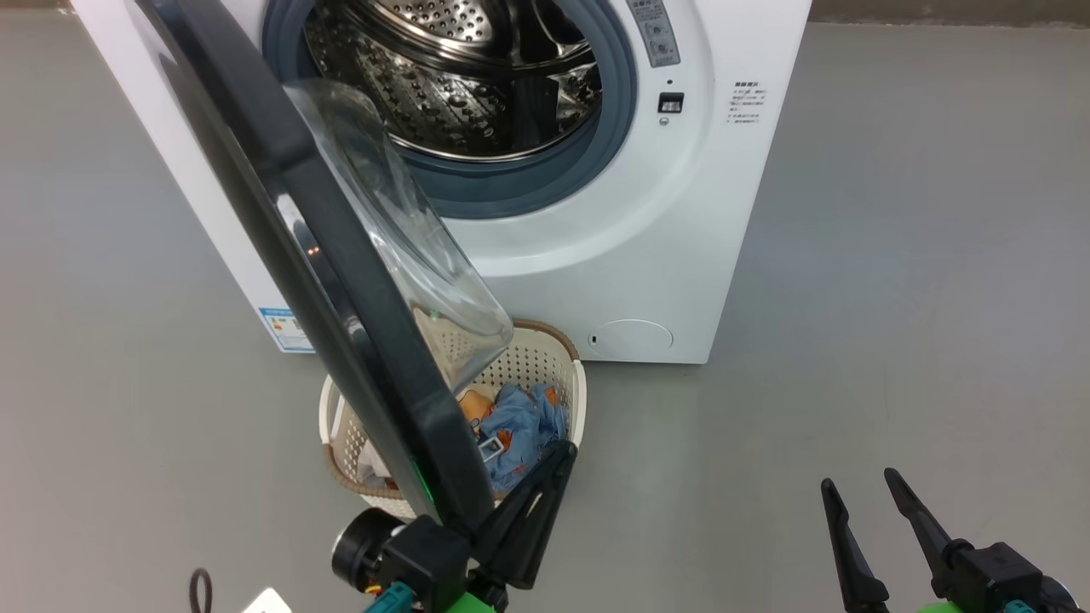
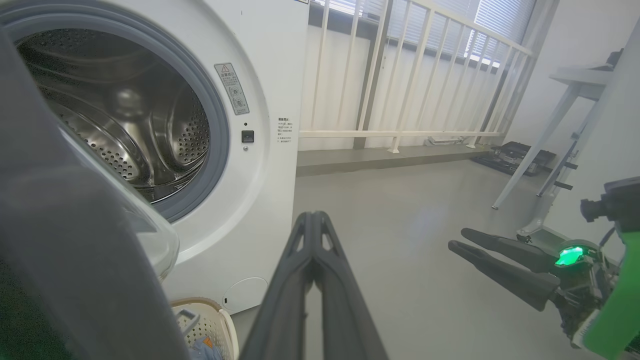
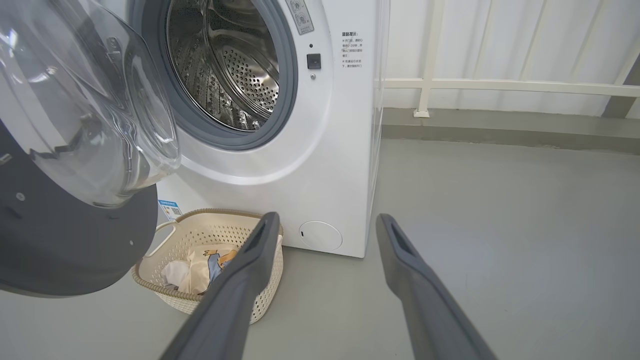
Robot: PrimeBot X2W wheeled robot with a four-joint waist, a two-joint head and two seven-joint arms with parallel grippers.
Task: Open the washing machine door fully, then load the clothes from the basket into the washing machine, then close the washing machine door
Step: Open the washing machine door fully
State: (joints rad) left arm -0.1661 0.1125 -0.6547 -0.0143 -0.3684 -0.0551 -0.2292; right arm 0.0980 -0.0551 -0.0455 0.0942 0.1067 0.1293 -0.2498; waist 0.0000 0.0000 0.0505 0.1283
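Half of the basket [image 1: 545, 362] is hidden behind the washing machine door [image 1: 392, 375], whose top is cut off. The door is seen edge on, slanting from upper left down to the middle, glass bowl turned toward the drum [image 1: 460, 94]. Blue clothes [image 1: 519, 430] are seen in the basket. The left gripper [image 1: 558, 455] is pressed shut beside the door's low edge. The right gripper [image 1: 858, 479] is spread wide, with nothing held.

The black-rimmed door [image 1: 375, 340] stands open at left, above the cream basket [image 1: 545, 358] of blue clothes [image 1: 528, 426], near the white washer [image 1: 647, 255].
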